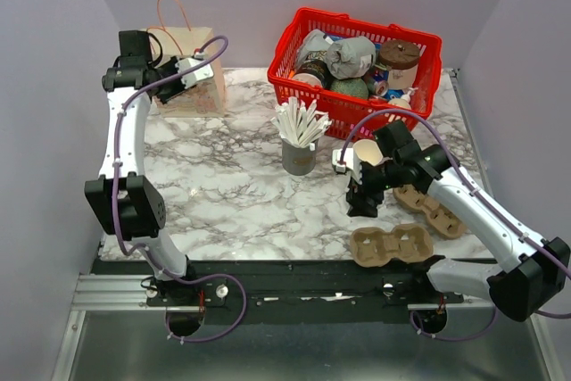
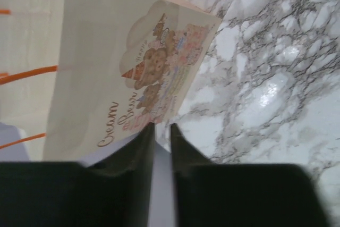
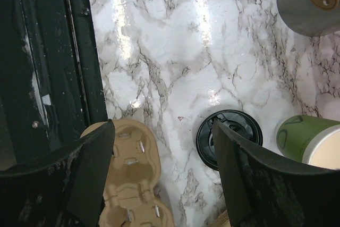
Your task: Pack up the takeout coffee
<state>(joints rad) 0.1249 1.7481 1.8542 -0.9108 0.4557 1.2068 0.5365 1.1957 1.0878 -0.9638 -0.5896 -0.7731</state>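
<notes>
**Black cup lid under spread right claw**

On the marble worktop (image 1: 232, 185), a printed paper bag (image 2: 117, 67) stands far left. The left claw (image 2: 163, 128) is at its edge, jaws almost together; I cannot tell if it grips. The right claw (image 3: 163, 126) hangs released over a black cup lid, which lies beside a lidless green cup (image 3: 297, 131).
</notes>
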